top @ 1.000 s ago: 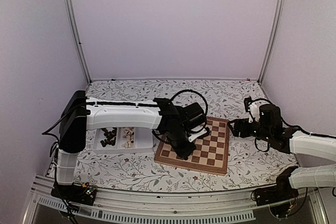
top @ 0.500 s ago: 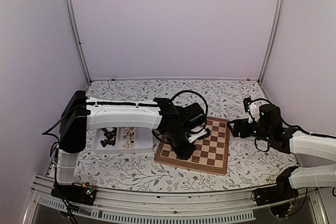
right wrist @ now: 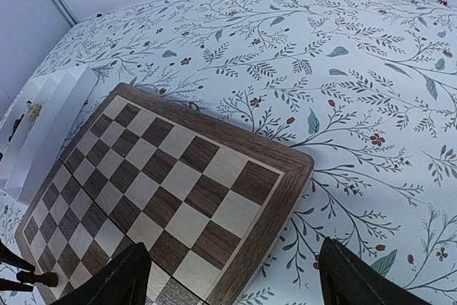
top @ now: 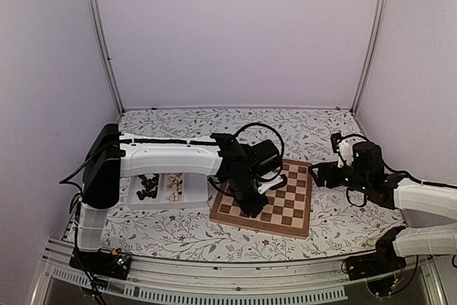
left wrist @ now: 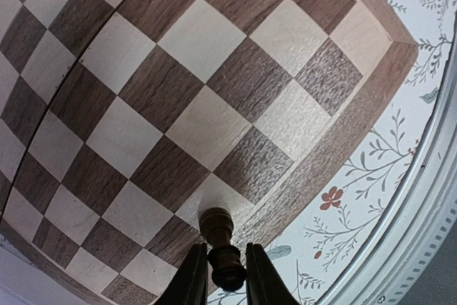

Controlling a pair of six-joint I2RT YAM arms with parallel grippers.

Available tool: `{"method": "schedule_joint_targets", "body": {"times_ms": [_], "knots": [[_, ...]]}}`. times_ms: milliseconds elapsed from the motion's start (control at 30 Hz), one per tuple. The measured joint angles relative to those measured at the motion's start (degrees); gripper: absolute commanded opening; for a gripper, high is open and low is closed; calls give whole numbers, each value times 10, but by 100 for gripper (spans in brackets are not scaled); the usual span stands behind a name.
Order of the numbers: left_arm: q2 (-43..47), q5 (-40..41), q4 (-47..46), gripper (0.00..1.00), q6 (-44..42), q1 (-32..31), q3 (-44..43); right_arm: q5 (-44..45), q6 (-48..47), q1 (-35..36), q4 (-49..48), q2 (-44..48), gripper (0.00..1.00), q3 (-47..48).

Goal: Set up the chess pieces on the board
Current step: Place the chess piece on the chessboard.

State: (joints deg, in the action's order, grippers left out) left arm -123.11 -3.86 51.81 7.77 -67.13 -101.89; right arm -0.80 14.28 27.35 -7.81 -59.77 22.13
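Chessman (left wrist: pixel 216 223) sits pinched in your left gripper (left wrist: pixel 225 249) near the board (left wrist: pixel 178 105) edge; your right gripper (right wrist: pixel 234 248) gapes wide.

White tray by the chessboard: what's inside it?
Dark chess pieces lie in its left compartment, pale ones in its middle. The left arm covers the tray's far edge, so anything there is hidden.

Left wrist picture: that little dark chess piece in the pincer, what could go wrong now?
1. The small dark turned wooden chess piece is over the edge row of the tan-and-brown checkered wooden board; a nudge could topple it onto the flowered tablecloth.
2. The left pincer hugs it closely, so pulling away crookedly might drag or tip it.
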Motion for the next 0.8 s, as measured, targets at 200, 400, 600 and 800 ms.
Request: {"method": "schedule_joint_targets", "body": {"times_ms": [200,400,600,800], "knots": [[-1,-1,0,21,0,0,-4,0,0,0,0,-3,84,0],[-7,-3,-1,22,0,0,-4,-2,0,0,-1,-4,84,0],[-7,-2,-1,36,1,0,-4,-4,0,0,-2,-4,85,0],[-1,14,-5,48,2,0,-4,-7,0,0,-2,-4,85,0]]}}
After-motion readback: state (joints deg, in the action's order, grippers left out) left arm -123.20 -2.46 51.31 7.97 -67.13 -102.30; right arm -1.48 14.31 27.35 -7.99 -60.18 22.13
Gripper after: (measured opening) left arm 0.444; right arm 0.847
